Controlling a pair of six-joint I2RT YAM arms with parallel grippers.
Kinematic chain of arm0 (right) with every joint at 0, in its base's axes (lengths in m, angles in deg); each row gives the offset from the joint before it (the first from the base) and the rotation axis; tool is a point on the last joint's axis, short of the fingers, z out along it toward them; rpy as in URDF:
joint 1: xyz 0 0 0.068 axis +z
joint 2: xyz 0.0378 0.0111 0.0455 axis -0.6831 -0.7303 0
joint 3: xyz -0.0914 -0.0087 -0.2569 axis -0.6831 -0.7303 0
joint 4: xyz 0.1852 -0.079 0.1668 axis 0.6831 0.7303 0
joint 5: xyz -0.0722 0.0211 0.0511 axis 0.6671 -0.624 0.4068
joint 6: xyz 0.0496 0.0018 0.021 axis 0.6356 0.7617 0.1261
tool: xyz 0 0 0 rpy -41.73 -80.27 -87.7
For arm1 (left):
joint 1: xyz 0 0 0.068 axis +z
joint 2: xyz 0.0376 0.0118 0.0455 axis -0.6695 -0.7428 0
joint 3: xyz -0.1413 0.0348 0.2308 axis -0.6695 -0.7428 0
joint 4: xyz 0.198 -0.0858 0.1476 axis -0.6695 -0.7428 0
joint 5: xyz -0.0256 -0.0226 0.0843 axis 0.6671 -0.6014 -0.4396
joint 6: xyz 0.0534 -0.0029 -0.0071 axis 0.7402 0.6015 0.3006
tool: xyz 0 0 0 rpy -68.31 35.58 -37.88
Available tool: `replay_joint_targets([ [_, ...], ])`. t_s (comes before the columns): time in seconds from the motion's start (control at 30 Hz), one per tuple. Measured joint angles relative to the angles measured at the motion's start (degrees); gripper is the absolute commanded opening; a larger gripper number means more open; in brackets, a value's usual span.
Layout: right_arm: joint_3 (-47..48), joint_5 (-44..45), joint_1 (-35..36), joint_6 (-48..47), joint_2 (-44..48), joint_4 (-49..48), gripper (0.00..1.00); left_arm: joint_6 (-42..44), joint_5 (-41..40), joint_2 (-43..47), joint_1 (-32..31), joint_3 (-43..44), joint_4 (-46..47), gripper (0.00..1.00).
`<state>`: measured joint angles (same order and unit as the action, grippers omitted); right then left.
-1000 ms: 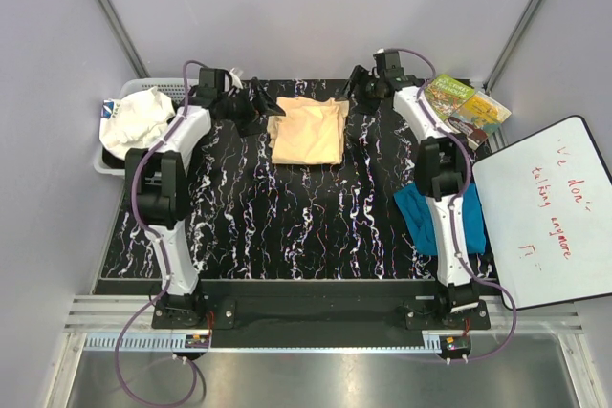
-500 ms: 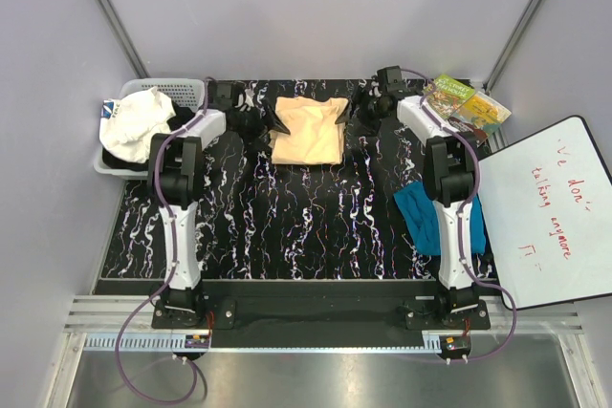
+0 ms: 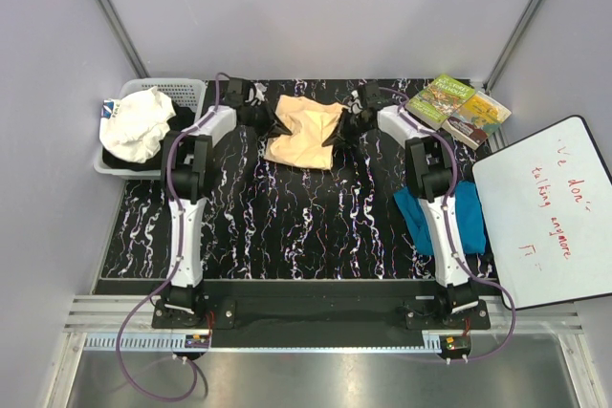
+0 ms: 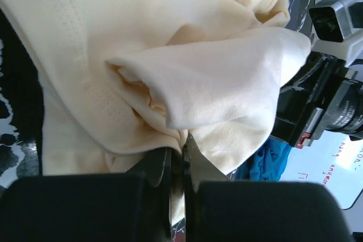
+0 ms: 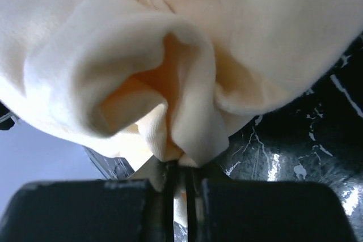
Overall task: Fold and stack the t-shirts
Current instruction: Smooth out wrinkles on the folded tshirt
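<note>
**Pull the shirt toward the front with both tools level**

Your left tool (image 3: 272,123) and right tool (image 3: 338,131) are each pinched tight on a bunched edge of the peach-yellow t-shirt (image 3: 304,133). Both wrist views show cloth clamped between closed jaws. The shirt sits gathered between the tools at the far middle of the bench (image 3: 287,226). The teal t-shirt (image 3: 413,217) lies crumpled under the right arm. This looks like the shirt being dragged toward the front of the bench. Move the two tools at the same height and pace so the held edge runs straight. Pull the whole shirt flat toward the front, and release only once the cloth rests on the bench. Uneven pulling would likely skew the shirt.
</note>
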<state>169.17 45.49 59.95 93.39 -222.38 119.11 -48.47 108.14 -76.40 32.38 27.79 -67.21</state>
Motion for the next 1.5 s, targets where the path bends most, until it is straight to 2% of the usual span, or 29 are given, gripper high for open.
replay_joint_targets([
  [0.17, -3.0, -0.6, 0.2, -1.9, 1.8, 1.1, 0.00, 0.2, 1.3, 2.7, 0.4, -8.5, 1.8, 0.00],
  [0.43, -21.3, -2.2, 0.9, -6.4, 13.0, 4.9, 0.00, 3.1, 4.2, 17.0, -0.3, -30.3, 1.4, 0.00],
  [0.47, -25.6, -2.8, 1.3, -7.5, 15.9, 7.6, 0.02, 4.5, 4.4, 22.9, -0.6, -37.5, 0.1, 0.00],
  [0.5, -25.7, -2.8, 1.3, -7.6, 16.0, 7.8, 0.08, 4.6, 4.5, 23.4, -0.6, -38.1, -0.2, 0.04],
  [0.53, -27.0, -3.2, 1.4, -8.2, 16.7, 7.7, 0.28, 5.0, 4.5, 24.5, -0.7, -39.2, -0.6, 0.12],
  [0.57, -28.5, -3.3, 1.6, -8.6, 17.7, 7.7, 0.34, 5.6, 4.5, 25.7, -0.7, -40.5, -0.8, 0.42],
  [0.6, -30.0, -3.6, 1.7, -8.9, 18.7, 8.6, 0.40, 6.3, 4.5, 27.0, -0.7, -41.7, -1.6, 0.57],
  [0.63, -31.2, -3.6, 1.8, -9.5, 19.7, 9.7, 0.50, 7.3, 4.5, 28.1, -0.7, -42.4, -2.5, 0.67],
  [0.67, -31.9, -3.4, 1.9, -10.1, 20.5, 10.7, 0.54, 7.8, 4.1, 29.2, -0.7, -42.8, -4.1, 0.99],
  [0.73, -32.4, -2.9, 1.8, -10.8, 21.6, 12.1, 0.66, 9.7, 3.7, 30.5, -0.5, -42.8, -5.9, 0.99],
  [0.77, -32.4, -2.4, 1.7, -11.4, 22.3, 12.6, 0.69, 10.0, 3.2, 31.2, -0.5, -42.6, -6.9, 0.99],
  [0.87, -31.6, -1.4, 1.7, -12.2, 24.0, 13.9, 0.74, 11.7, 1.7, 32.8, -0.4, -41.5, -9.6, 0.99],
  [1.07, -25.6, 0.7, 1.6, -12.7, 24.2, 15.7, 0.76, 14.0, -1.2, 34.9, -0.4, -38.1, -12.5, 0.99],
  [1.2, -19.7, 2.3, 1.5, -12.8, 23.5, 16.2, 0.76, 15.0, -2.8, 34.7, -0.4, -35.4, -12.9, 0.84],
  [1.23, -18.6, 2.6, 1.5, -12.8, 23.1, 16.2, 0.76, 15.4, -3.1, 34.3, -0.4, -34.5, -13.0, 0.76],
  [1.27, -16.8, 3.0, 1.5, -12.9, 22.4, 16.5, 0.76, 15.7, -3.4, 33.7, -0.4, -33.6, -12.9, 0.72],
  [1.37, -13.4, 4.1, 1.4, -12.9, 20.0, 16.4, 0.76, 16.7, -4.0, 31.2, -0.4, -30.8, -13.0, 0.66],
  [1.5, -11.0, 5.7, 1.1, -13.2, 16.4, 16.7, 0.76, 17.4, -4.2, 26.8, -0.4, -27.5, -13.1, 0.66],
])
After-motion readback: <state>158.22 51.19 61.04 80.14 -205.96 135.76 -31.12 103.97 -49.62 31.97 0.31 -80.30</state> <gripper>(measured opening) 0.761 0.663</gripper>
